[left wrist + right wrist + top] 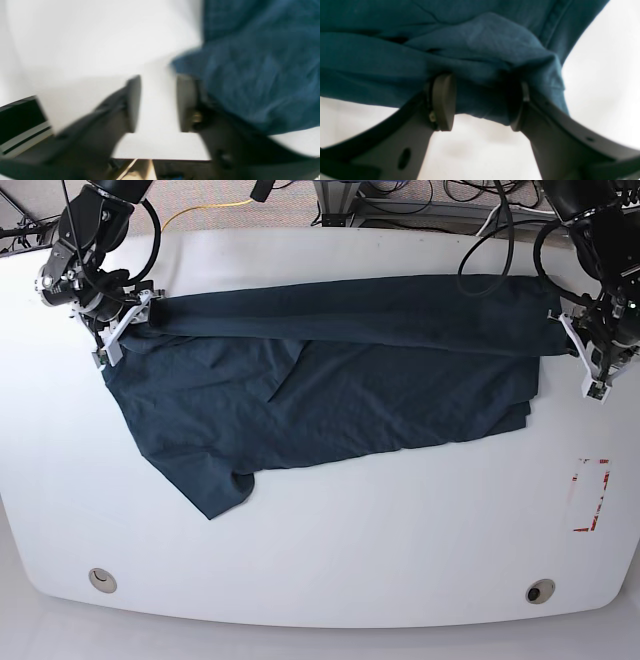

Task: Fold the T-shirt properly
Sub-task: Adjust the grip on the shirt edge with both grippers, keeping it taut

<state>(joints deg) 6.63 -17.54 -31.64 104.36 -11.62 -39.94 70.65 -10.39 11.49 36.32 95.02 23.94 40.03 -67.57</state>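
Observation:
The dark navy T-shirt point(350, 380) lies spread across the white table, its top part folded over into a long band from left to right. My left gripper point(592, 370) stands at the band's right end. In the left wrist view it point(158, 78) is open over bare table, and the T-shirt point(250, 62) lies against its right finger. My right gripper point(118, 330) is at the band's left end. In the right wrist view it point(482, 80) is open with its fingers wide apart and a bunched fold of the T-shirt point(395, 50) between them.
A red-and-white marker point(592, 495) lies on the table point(330, 550) at the right. Cables run along the far edge point(400, 205). Two round holes point(100, 580) point(540, 591) sit near the front edge. A black-and-white block point(20, 122) shows left of the left gripper.

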